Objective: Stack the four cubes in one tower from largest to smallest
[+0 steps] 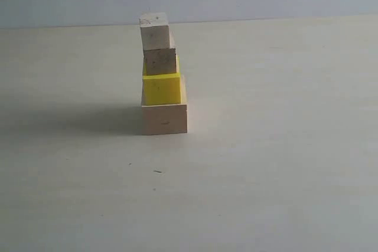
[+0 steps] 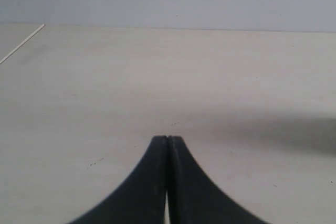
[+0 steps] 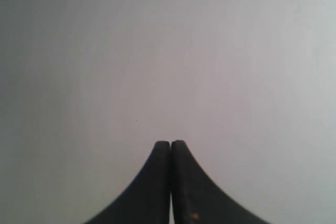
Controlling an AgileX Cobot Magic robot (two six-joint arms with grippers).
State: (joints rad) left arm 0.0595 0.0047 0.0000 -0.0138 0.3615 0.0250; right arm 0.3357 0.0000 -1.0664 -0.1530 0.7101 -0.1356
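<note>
Pale tabletop (image 1: 283, 175) bore the tower (image 1: 162, 76): large pale wooden cube (image 1: 164, 118), bright yellow cube (image 1: 161, 88), small brownish wooden cube (image 1: 160, 61), smallest pale wooden cube (image 1: 156, 31) atop, slightly askew. Left gripper (image 2: 167, 140) and right gripper (image 3: 171, 142), fingers (image 2: 149, 182) pressed together, held nothing, with no cube near them; keeping clear looked wisest.

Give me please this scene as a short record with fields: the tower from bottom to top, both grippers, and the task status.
base: large pale wooden cube, standing on the table
second level: yellow cube
third level: small brownish cube
top: pale top cube, shifted a little left in the exterior view
left gripper: shut, empty, no cube near it
right gripper: shut, empty
task status: all four cubes stand in one column
</note>
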